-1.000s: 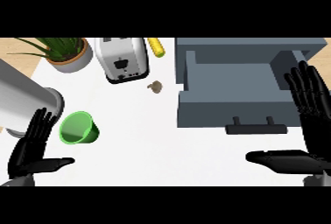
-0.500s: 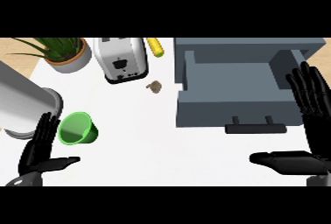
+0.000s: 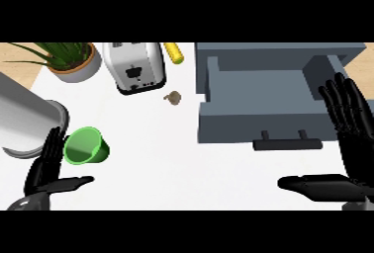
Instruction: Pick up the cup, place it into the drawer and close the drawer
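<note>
A green cup [image 3: 88, 146] stands upright on the white counter at the left, its mouth facing up. My left hand [image 3: 46, 170] is open just left of and below the cup, fingers straight and close to its rim, thumb out to the right. The grey drawer [image 3: 266, 99] stands pulled open at the upper right, with a dark handle [image 3: 286, 144] on its front. My right hand [image 3: 349, 143] is open at the right edge, fingers up beside the drawer's right side, thumb pointing left below the handle.
A silver toaster [image 3: 135, 65] and a potted plant [image 3: 67, 58] stand at the back left. A yellow item [image 3: 173, 51] lies by the toaster, and a small brown object [image 3: 174, 98] sits left of the drawer. A large grey metal cylinder [image 3: 25, 122] stands at the left edge.
My left hand has moved right and up toward the green cup. The right hand and the drawer have stayed put.
</note>
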Robot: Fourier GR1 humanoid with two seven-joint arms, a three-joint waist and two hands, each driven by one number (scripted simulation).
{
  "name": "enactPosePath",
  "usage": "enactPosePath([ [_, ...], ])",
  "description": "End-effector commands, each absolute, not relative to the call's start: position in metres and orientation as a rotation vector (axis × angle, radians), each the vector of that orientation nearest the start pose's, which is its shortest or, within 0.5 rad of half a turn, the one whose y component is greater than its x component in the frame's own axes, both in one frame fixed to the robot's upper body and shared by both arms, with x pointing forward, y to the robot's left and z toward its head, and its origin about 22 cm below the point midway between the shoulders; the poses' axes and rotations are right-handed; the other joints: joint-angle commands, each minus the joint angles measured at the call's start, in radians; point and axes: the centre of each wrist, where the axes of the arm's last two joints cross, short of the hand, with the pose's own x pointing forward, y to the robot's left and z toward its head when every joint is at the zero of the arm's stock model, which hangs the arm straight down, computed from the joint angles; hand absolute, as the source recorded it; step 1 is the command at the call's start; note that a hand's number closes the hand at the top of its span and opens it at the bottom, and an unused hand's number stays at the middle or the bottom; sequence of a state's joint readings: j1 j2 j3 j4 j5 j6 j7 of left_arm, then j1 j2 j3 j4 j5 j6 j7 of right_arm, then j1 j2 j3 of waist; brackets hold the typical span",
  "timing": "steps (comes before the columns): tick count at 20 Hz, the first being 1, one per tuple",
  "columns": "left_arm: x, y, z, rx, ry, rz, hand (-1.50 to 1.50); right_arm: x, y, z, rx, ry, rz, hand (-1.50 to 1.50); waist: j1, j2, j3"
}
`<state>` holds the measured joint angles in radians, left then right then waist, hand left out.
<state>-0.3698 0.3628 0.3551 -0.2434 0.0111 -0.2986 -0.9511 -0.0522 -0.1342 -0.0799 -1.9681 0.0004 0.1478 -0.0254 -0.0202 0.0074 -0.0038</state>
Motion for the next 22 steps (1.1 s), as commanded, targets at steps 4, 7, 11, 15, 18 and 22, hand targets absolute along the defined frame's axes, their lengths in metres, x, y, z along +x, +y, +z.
enactPosePath([
  [4,0.232,0.37,-0.144,0.007,-1.73,0.115,-1.5,0.232,-0.263,0.103,-0.051,-2.038,0.264,-1.5,-0.002,0.001,0.0],
  [7,0.237,0.37,-0.141,-0.01,-1.731,0.103,-1.5,0.241,-0.258,0.109,-0.027,-2.03,0.254,-1.5,-0.003,0.004,-0.001],
  [11,0.232,0.376,-0.142,-0.063,-1.741,0.156,-1.5,0.236,-0.259,0.122,-0.014,-2.041,0.251,-1.5,-0.01,0.005,-0.002],
  [15,0.242,0.367,-0.139,-0.116,-1.769,0.179,-1.5,0.239,-0.268,0.121,-0.042,-2.021,0.251,-1.5,-0.005,0.004,-0.001],
  [18,0.249,0.366,-0.135,-0.203,-1.756,0.169,-1.5,0.24,-0.262,0.119,-0.035,-2.028,0.257,-1.5,-0.007,0.005,-0.002],
  [22,0.259,0.34,-0.139,-0.28,-1.795,0.204,-1.5,0.24,-0.268,0.107,-0.035,-2.019,0.249,-1.5,-0.004,0.003,-0.001],
])
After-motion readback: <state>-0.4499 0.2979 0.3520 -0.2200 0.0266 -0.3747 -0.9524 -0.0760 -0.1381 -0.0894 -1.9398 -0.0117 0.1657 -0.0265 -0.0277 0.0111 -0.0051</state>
